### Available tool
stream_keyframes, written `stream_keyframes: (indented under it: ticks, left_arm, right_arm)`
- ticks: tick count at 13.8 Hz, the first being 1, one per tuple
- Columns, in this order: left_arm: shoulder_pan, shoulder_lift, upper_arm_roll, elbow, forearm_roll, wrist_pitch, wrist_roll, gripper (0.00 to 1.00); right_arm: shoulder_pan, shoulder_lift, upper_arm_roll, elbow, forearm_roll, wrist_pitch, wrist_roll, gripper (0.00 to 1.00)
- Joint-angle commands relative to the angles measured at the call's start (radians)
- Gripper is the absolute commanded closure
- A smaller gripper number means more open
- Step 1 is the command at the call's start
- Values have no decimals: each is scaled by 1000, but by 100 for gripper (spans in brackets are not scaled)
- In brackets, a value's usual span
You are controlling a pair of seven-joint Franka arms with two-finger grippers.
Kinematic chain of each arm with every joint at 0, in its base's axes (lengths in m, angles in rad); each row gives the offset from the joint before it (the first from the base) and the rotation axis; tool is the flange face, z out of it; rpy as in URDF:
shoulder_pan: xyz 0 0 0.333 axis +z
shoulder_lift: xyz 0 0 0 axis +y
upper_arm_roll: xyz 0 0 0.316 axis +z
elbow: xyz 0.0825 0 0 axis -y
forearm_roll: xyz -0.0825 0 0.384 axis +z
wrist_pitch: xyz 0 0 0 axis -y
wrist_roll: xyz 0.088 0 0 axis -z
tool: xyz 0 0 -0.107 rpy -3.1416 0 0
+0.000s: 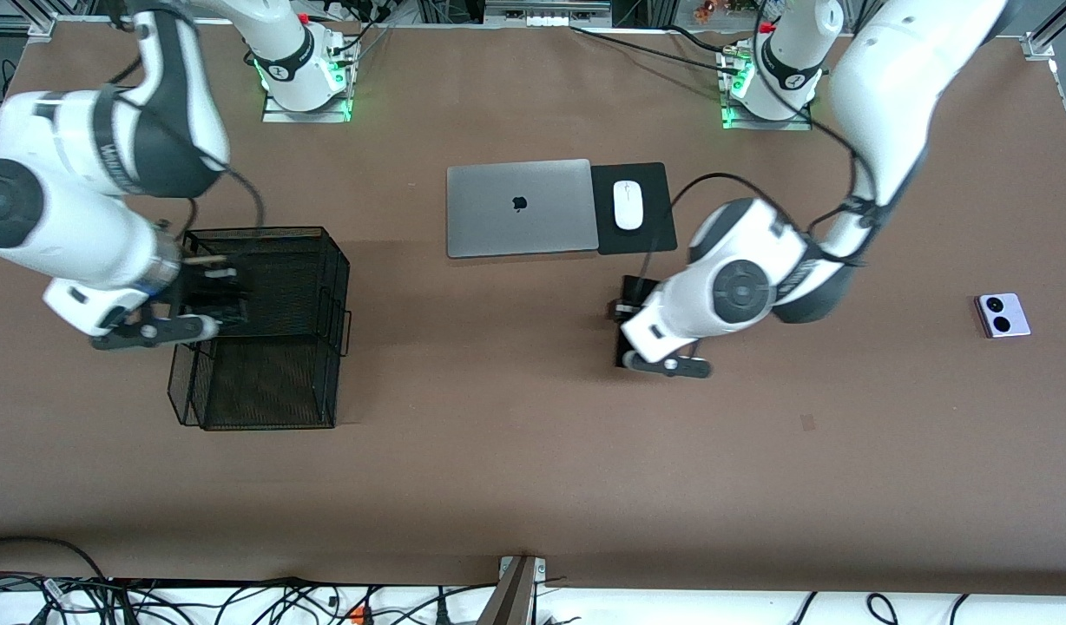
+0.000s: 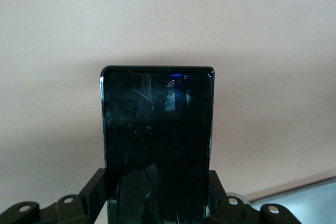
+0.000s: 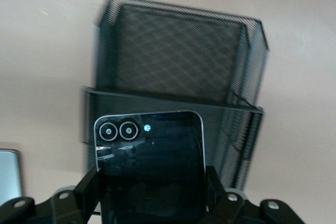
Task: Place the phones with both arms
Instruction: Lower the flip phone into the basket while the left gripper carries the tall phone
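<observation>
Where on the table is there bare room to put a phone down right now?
Bare table runs nearer the camera than the mesh basket, laptop and lilac phone. Another patch lies between basket and laptop. It is crowded at the mouse, where the left gripper holds the slab phone, and over the basket, where the right gripper holds the flip phone.

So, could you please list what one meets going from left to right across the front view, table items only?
Black mesh basket → grey laptop → white mouse on its black pad → white-lilac phone.
</observation>
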Motion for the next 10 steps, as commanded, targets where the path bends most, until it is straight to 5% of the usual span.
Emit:
stream_keyframes:
  ticks: [1, 5, 10]
  left_arm:
    - [-150, 27, 97, 47, 4, 58, -68, 76]
    - [-373, 61, 260, 50, -1, 155, -177, 76]
    - [-438, 141, 274, 53, 2, 281, -260, 70]
  right_arm:
    - [20, -151, -58, -266, 10, 150, -77, 100]
    - [16, -136, -88, -415, 10, 311, -80, 100]
    - [-16, -40, -89, -403, 39, 345, -72, 100]
